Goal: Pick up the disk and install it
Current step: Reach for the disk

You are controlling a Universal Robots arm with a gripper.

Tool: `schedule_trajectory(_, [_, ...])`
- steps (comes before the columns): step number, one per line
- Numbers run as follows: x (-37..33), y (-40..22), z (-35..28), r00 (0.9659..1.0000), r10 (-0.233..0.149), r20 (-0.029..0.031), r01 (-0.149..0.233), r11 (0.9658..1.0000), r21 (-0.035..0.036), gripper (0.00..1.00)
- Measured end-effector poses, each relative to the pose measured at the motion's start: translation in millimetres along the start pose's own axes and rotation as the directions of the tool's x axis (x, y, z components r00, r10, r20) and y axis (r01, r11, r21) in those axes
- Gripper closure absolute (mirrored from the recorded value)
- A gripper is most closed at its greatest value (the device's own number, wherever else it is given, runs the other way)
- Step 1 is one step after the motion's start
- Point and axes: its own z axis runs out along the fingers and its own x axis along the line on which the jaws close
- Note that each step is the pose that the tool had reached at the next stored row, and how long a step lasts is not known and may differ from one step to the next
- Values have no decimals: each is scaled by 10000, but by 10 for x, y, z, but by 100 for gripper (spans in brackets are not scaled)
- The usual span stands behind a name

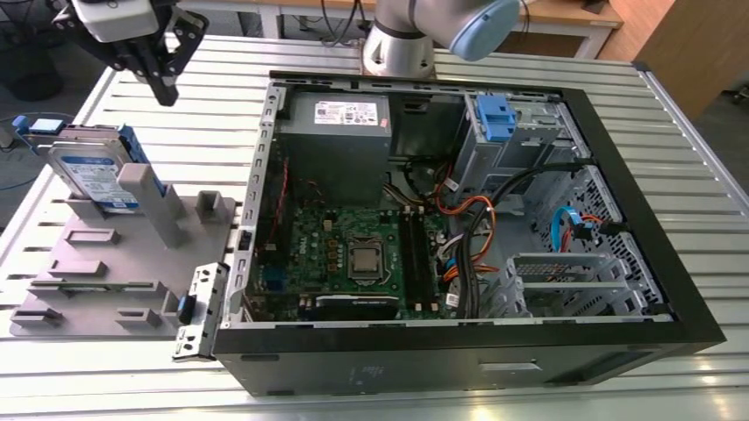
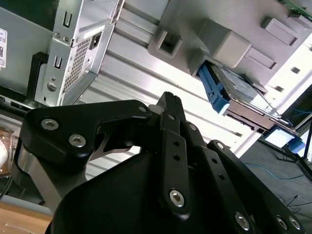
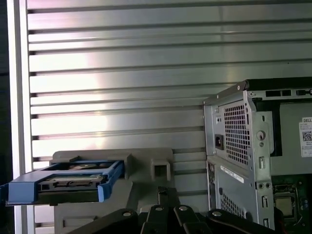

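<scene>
Above the slatted table [image 1: 210,132], empty clenched hand [image 1: 170,93]; disk [image 1: 100,175] upright in stand [image 1: 105,263] beside case [image 1: 468,364].

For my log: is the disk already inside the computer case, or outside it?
Outside. The disk stands upright in the grey holder, beside the case.

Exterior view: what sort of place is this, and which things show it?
Probably a robotics lab or workshop bench: a robot arm stands behind an opened computer case on a ribbed metal table, and a disk sits upright in a grey holder beside it.
</scene>
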Motion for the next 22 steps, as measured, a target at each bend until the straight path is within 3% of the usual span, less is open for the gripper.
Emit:
schedule_trajectory(12, [270,-22,32,10000,0,-1,0,10000,1,89])
schedule_trajectory(22, [420,-34,44,10000,-1,-1,1,10000,0,89])
